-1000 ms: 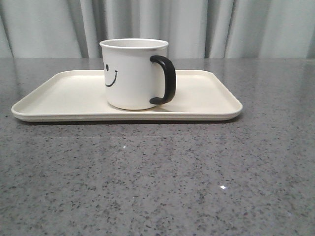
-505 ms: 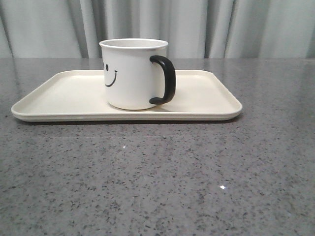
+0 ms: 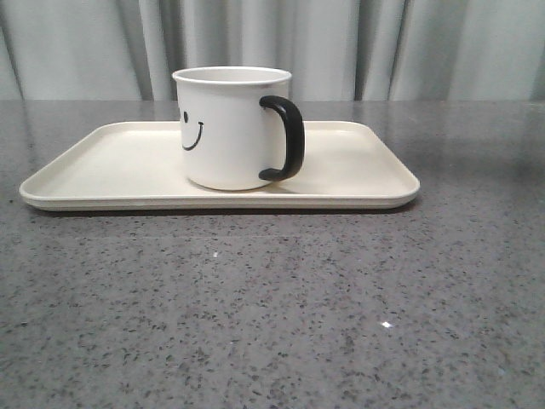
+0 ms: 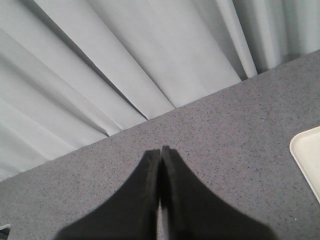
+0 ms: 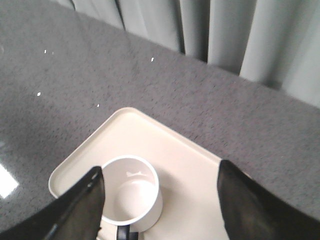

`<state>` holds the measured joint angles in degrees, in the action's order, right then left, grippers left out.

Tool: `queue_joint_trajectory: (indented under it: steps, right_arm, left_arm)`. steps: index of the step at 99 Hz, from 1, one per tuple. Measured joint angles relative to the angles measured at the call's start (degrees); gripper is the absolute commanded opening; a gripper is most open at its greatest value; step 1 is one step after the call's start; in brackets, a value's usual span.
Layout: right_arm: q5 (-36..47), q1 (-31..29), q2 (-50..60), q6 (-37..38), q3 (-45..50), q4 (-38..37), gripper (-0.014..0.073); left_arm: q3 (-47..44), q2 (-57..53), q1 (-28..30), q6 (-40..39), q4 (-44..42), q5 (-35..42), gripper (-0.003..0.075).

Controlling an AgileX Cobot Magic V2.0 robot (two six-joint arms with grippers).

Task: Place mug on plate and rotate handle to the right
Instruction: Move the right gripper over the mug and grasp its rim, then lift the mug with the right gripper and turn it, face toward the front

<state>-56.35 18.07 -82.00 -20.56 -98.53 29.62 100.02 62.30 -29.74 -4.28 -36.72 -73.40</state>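
The white mug (image 3: 226, 128) with a black smiley face stands upright on the cream plate (image 3: 94, 166), a little left of its middle. Its black handle (image 3: 287, 138) points to the right in the front view. No gripper shows in the front view. In the right wrist view my right gripper (image 5: 160, 172) is open and empty, high above the plate (image 5: 185, 170), with the mug (image 5: 131, 192) and the top of its handle (image 5: 123, 233) below it. In the left wrist view my left gripper (image 4: 161, 148) is shut and empty over bare table, with a plate corner (image 4: 309, 155) off to one side.
The plate lies on a grey speckled table (image 3: 272, 307) that runs on in front of it and to both sides. Pale grey curtains (image 3: 358, 47) hang along the table's far edge.
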Motion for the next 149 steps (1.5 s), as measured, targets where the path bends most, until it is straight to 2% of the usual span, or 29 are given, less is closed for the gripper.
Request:
queue_joint_trajectory:
  steps: [22,55,149]
  right_arm:
    - [-3.2,2.6,-8.0,0.0,-0.2,0.9,0.0489]
    - [-3.5,3.9,-15.1,0.0,-0.2,1.5,0.0489]
    - [-6.5,4.1,-26.4,0.0,-0.4,4.1,0.0489]
  left_arm:
    - [0.0,0.0,0.0,0.0,0.0,0.0,-0.0020]
    - [0.0,0.0,0.0,0.0,0.0,0.0,-0.0020]
    - [0.0,0.0,0.0,0.0,0.0,0.0,-0.0020]
